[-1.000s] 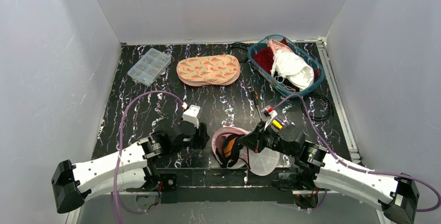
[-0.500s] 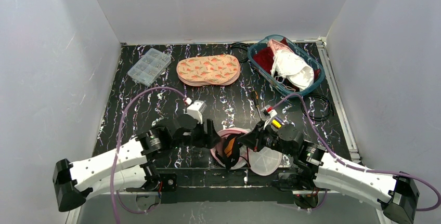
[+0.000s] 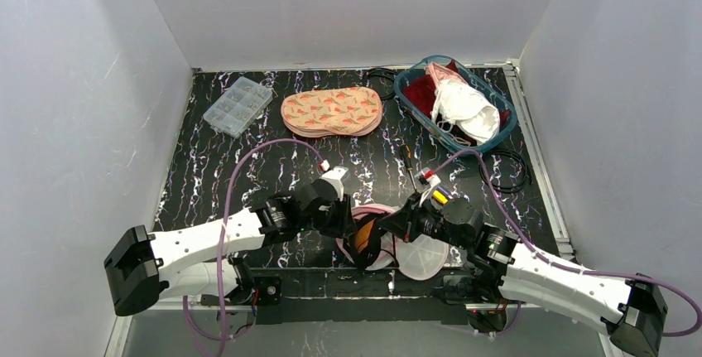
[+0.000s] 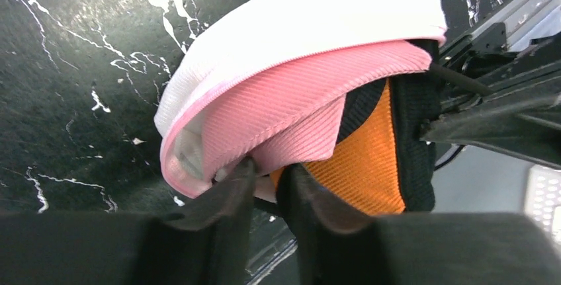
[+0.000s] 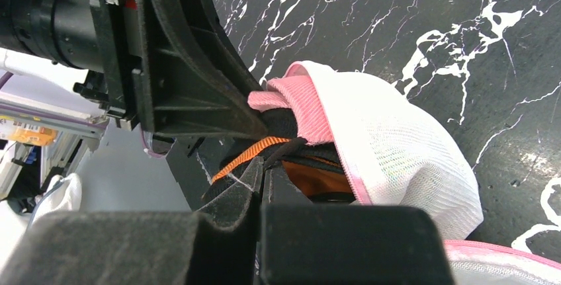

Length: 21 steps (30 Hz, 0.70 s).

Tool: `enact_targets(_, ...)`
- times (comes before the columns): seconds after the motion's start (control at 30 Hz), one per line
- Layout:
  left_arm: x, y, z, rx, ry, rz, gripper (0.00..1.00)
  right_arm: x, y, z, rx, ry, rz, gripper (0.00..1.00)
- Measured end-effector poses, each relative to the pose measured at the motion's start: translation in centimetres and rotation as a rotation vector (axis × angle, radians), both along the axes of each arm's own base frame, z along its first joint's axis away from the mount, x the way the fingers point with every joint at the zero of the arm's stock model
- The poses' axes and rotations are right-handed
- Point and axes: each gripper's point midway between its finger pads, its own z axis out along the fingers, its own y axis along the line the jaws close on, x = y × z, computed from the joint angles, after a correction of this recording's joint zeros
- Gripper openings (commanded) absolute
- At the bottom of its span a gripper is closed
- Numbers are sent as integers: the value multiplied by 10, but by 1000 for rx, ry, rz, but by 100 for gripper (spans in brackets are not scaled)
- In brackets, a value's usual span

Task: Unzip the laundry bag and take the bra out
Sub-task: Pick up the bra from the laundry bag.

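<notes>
Bag (image 3: 420, 258) lies at the worktop's (image 3: 364, 158) near edge, about mid-way along, between the two arms; white mesh, pink hem. Mouth already gapes: the hem is folded back and the zip looks undone, though the slider itself is not visible.

Bra (image 4: 360, 159), orange with black trim, sits in that mouth, partly out, partly inside the mesh.

Right gripper (image 5: 261, 172) is clamped tight on the bra, orange and black straps coming out from between its fingers.

Left gripper (image 4: 268, 176) is at the bag's left side; jaws nearly together about a fold of pink hem; whether they pinch it yet cannot be told.

Judgement: unzipping done, or near enough; removal begun, not finished. Left to do: hold the bag down by the hem, draw the bra clear of the mesh, set it on the worktop apart from the bag.
</notes>
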Motion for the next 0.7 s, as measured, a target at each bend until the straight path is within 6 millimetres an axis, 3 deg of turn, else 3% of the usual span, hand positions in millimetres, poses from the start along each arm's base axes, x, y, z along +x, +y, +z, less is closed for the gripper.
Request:
enact_targets(0.03, 1, 0, -1, 6, -4, 2, 4, -1, 0, 0, 1, 0, 4, 1)
enact_targets(0.07, 2, 1, -2, 10, -9, 3, 0, -1, 0, 0, 0, 2, 8, 8)
enact_targets(0.17, 6, 3, -3, 27, -31, 12, 0, -5, 0, -1, -11, 7, 23, 52)
enact_targets(0.2, 9, 4, -4, 34, -43, 21, 0, -6, -1, 0, -18, 5, 31, 61)
enact_targets(0.3, 14, 8, -4, 51, -70, 40, 0, -8, -5, 8, -28, -14, 41, 76)
enact_targets(0.43, 18, 15, -5, 66, -101, 58, 0, -11, -13, 25, -39, -55, 50, 79)
enact_targets(0.53, 20, 18, -5, 70, -118, 57, 0, -9, -20, 37, -44, -82, 29, 74)
enact_targets(0.63, 20, 18, -4, 68, -127, 50, 0, 0, -30, 36, -59, -79, -50, 63)
enact_targets(0.7, 19, 18, -3, 59, -133, 44, 0, 8, -37, 27, -90, -46, -119, 62)
